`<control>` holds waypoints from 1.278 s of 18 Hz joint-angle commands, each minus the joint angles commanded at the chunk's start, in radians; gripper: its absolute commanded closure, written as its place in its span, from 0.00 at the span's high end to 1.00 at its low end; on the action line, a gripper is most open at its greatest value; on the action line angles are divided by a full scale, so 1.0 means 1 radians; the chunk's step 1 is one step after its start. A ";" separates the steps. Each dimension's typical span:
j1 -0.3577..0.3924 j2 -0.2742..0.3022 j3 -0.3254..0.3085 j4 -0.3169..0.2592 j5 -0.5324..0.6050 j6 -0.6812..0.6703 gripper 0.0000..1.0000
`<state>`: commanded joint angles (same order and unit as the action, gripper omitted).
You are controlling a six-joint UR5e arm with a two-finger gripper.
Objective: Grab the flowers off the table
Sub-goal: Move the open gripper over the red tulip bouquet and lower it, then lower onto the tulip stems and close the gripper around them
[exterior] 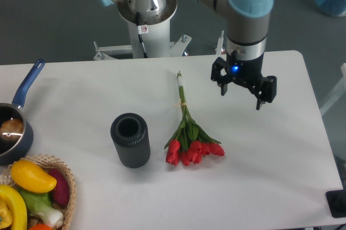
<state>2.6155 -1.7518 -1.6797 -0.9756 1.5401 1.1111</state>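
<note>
approach step: the hand (241,97) hovers wide open and empty right of the flowers (186,135) lying mid-bench (281,154), so next it likely must shift left and descend over the stems.

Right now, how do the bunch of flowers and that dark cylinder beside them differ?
The flowers lie flat on the table, with thin green stems pointing away and red heads toward the camera; the dark cylinder stands upright with its open mouth up. The flowers are bright red and green, the cylinder a plain dark grey. The flowers are slender and spread at one end, the cylinder thick and even. Both rest on the table, untouched by the open gripper.
</note>
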 joint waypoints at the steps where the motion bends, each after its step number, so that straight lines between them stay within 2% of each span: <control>1: -0.011 -0.005 0.003 0.000 0.000 -0.079 1.00; 3: -0.029 -0.020 0.006 0.000 0.003 -0.198 1.00; 5: -0.046 -0.049 0.023 0.008 0.008 -0.224 1.00; 7: -0.055 -0.089 0.054 0.009 0.009 -0.308 1.00; 12: -0.092 -0.261 0.187 0.008 0.011 -0.516 1.00; 14: -0.098 -0.294 0.193 0.011 0.018 -0.534 0.96; 23: -0.149 -0.393 0.198 0.011 0.110 -0.585 0.96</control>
<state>2.4667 -2.1444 -1.4818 -0.9649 1.6505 0.5262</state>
